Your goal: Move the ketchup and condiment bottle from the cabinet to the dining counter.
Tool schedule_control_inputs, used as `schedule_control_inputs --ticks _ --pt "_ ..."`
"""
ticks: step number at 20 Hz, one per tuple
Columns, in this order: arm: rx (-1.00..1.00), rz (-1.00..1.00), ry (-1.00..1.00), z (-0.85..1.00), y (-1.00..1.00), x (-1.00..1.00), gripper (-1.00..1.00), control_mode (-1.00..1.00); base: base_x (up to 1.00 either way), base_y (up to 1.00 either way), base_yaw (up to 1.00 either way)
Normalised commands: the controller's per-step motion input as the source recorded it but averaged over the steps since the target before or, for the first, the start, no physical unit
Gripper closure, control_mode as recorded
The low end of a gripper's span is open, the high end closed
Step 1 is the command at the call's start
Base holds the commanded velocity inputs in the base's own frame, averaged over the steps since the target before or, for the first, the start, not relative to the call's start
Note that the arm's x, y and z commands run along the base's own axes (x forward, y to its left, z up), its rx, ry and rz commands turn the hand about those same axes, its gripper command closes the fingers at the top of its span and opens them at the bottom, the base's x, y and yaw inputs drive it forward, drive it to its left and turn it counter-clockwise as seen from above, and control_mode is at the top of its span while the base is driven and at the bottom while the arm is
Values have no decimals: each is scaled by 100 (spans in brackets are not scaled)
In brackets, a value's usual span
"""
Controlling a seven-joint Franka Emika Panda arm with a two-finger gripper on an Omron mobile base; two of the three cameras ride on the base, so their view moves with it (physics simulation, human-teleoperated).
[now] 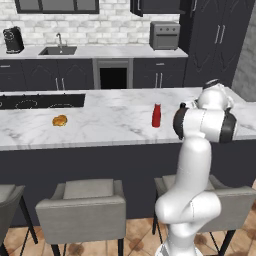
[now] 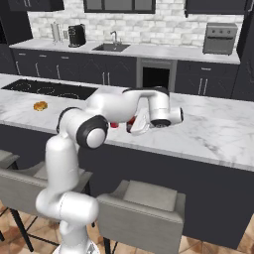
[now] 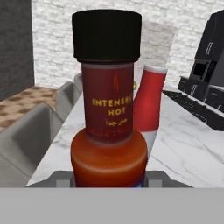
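Note:
My gripper is shut on the condiment bottle, which has a dark cap, a dark red label and an orange-red body. It fills the middle of the hand view between the fingers. Just behind it the red ketchup stands upright on the white marble dining counter. In the left base view the ketchup stands on the dining counter, just left of my arm. In the right base view the gripper is low over the dining counter. The dark upper cabinet hangs on the far wall.
A small orange-brown food item lies on the island's left part, near the black cooktop. Grey stools line the near side. The back counter holds a sink, a coffee machine and a toaster oven.

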Motion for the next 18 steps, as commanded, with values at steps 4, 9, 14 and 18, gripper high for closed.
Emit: schedule_control_inputs --ticks 4,9,14,18 --pt "-2 0 5 -11 0 26 100 -100 0 0 0" --pt "0 0 0 -12 1 32 100 -100 0 0 0" --pt "0 0 0 -20 3 22 100 -100 0 0 0" --pt "0 0 0 -15 0 32 100 -100 0 0 0"
